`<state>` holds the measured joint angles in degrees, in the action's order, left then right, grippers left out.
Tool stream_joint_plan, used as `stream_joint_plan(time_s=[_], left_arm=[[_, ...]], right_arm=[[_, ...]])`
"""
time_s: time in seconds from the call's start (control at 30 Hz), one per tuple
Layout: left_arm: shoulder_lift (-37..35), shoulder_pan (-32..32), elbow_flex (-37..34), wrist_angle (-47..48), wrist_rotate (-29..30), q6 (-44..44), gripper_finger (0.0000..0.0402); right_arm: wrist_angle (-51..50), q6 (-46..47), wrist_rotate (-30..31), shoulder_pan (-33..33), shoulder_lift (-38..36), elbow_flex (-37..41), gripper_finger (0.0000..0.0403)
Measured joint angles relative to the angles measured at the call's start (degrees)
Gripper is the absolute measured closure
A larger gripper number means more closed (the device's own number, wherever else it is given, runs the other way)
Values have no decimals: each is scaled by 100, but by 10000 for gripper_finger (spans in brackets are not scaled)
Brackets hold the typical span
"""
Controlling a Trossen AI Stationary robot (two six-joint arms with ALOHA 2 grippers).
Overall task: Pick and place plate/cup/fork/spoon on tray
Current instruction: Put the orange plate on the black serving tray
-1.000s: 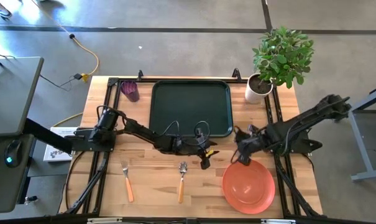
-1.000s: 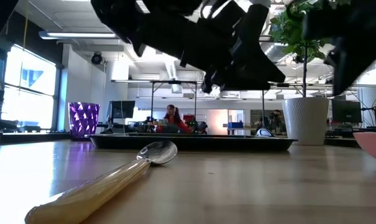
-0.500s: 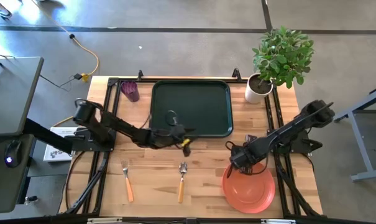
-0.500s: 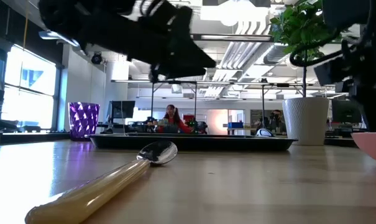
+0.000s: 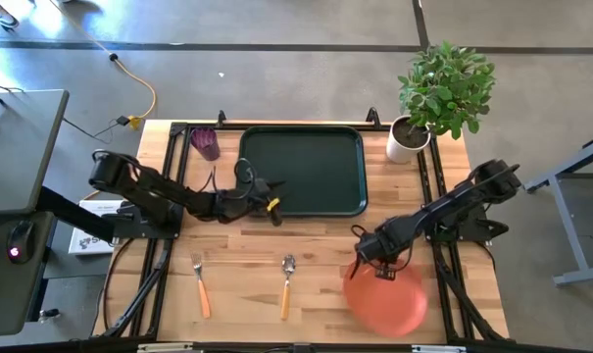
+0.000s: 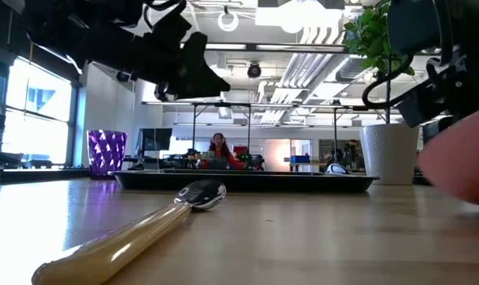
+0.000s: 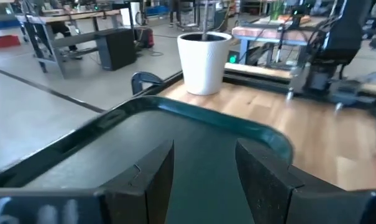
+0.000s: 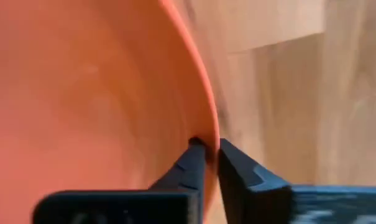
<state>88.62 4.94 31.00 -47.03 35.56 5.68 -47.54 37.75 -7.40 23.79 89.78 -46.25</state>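
One plate (image 5: 384, 299), one cup (image 5: 206, 143), one fork (image 5: 200, 284), one spoon (image 5: 287, 284) and one tray (image 5: 301, 169) are on the wooden surface (image 5: 247, 255). The right gripper (image 5: 372, 263) pinches the plate's rim between its narrow fingers (image 8: 191, 163), at the surface's front right. The left gripper (image 5: 271, 201) hangs over the tray's front-left edge, fingers (image 7: 153, 171) parted and holding nothing. The cup stands just left of the tray's far corner. Fork and spoon lie apart near the front edge. One potted plant (image 5: 428, 98) stands right of the tray.
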Motion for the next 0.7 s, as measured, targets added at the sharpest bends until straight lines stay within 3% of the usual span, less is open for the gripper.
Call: stream_joint_plan(time_s=[0.3, 0.5, 0.6, 0.7], left_arm=[[-7, -482, -2, 282, -717, -145, 238], [-100, -751, -162, 373, -826, -189, 238], [-285, -1029, -327, 307, -953, -208, 238], [-398, -1349, -452, 199, -955, -191, 238]], right_arm=[[24, -216, 123, -541, -805, -594, 399], [53, -1416, 629, -1200, -1109, -1646, 401], [137, -2168, 878, -1779, -1103, -2233, 402], [553, -2687, 1537, -2540, -990, -2646, 402]])
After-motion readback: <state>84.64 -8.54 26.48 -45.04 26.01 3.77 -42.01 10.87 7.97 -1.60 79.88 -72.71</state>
